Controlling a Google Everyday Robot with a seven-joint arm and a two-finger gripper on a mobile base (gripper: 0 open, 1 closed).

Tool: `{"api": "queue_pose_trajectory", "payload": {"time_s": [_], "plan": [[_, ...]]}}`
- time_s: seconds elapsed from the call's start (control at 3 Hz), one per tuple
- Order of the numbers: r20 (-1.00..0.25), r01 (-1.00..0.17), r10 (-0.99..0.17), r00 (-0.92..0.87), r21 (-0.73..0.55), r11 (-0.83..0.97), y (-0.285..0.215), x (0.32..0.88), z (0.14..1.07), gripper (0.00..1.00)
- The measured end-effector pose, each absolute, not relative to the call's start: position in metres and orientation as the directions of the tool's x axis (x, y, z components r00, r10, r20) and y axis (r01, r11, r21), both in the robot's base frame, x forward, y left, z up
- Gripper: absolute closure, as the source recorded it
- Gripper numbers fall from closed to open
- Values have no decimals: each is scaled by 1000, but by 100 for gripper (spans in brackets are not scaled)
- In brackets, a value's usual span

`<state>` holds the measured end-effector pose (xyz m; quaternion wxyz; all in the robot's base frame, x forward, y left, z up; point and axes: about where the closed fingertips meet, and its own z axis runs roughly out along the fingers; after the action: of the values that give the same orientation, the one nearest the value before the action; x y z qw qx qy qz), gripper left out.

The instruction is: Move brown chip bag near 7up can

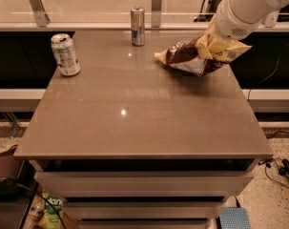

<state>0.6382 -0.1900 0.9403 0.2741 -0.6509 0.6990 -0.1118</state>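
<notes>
The brown chip bag (pixel 194 55) hangs in the air above the table's right rear part, tilted, with its pale yellow ends showing. My gripper (pixel 215 43) comes in from the upper right on a white arm and is shut on the bag's right end. The fingers are mostly hidden behind the bag and the wrist. The 7up can (pixel 65 54) stands upright at the table's left rear, far to the left of the bag.
A slim silver-and-blue can (pixel 138 26) stands at the rear middle of the grey table (pixel 134 113), between the bag and the 7up can. A railing with metal posts runs behind the table. Cables lie on the floor at right.
</notes>
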Motion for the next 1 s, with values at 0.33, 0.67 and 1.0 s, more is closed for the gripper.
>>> {"api": "queue_pose_trajectory", "payload": {"time_s": [0.33,0.67,1.0], "plan": [[-238,-826,-971,32,-553,109,-185,630,956,100],[-229,-789,-971,64,-608,92,-176,625,973,100],[-212,-752,-974,84,-654,77,-165,627,991,100]]}}
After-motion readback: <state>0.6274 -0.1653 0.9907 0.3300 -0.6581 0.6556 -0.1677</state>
